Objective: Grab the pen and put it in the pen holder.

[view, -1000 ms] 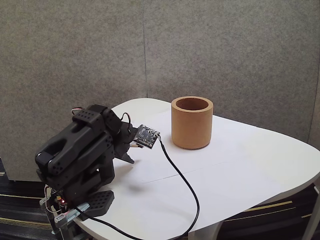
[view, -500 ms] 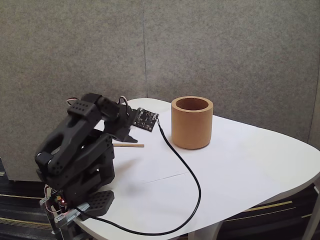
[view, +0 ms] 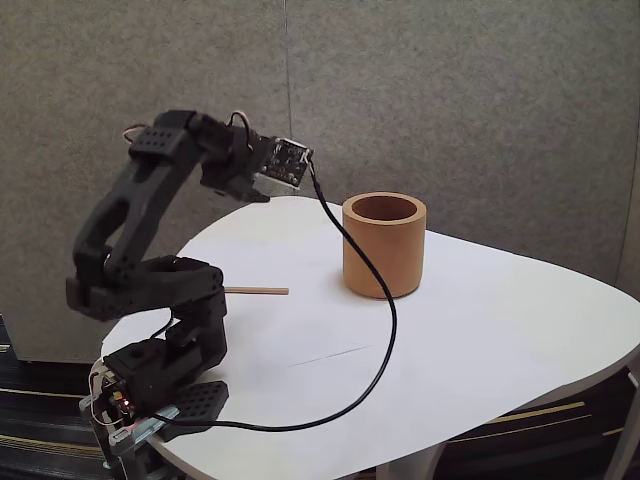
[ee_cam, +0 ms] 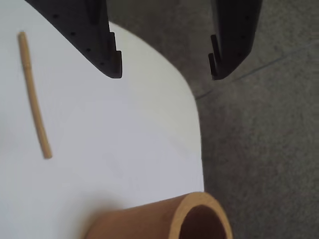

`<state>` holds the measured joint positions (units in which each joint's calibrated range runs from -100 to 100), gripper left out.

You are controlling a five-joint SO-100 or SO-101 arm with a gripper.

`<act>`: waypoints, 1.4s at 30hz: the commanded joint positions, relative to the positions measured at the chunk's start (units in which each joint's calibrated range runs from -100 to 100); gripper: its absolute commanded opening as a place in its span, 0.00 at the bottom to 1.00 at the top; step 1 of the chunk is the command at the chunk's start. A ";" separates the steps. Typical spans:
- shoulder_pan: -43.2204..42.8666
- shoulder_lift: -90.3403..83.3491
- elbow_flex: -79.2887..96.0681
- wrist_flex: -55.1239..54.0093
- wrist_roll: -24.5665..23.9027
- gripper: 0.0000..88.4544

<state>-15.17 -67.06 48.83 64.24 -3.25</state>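
— How far along is it?
— Nothing done yet. In the wrist view the end effector (ee_cam: 164, 69) hangs raised with its fingers apart and empty.
— And the pen?
— The pen (ee_cam: 34, 94) lies flat on the bench (ee_cam: 124, 149) at nine o'clock; the pen holder (ee_cam: 169, 219) stands at six — grasp, carry and drop all remain.

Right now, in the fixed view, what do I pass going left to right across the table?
Arm base → pen, lying flat → pen holder, standing upright → bare table. The black cable crosses several of these, so it is left out.
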 commanded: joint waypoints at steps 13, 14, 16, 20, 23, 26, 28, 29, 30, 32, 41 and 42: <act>-15.43 39.37 -23.19 12.63 -7.68 0.27; -15.29 40.75 -23.19 12.37 -7.68 0.27; -15.29 43.52 -23.19 12.29 -7.68 0.27; -15.58 49.45 -23.19 12.12 -7.41 0.27; -15.58 53.68 -24.01 12.12 -7.41 0.27; -16.02 57.10 -25.90 11.19 -7.57 0.27; -16.68 58.48 -26.08 9.32 -7.57 0.27; -16.90 58.97 -26.08 7.97 -7.57 0.27; -17.41 59.46 -25.99 6.86 -7.57 0.27; -18.00 60.43 -25.99 5.59 -7.57 0.27; -22.17 66.45 -25.99 5.00 -7.62 0.27; -22.31 67.18 -26.08 5.00 -7.62 0.27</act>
<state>-36.39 -1.19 25.72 69.49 -10.72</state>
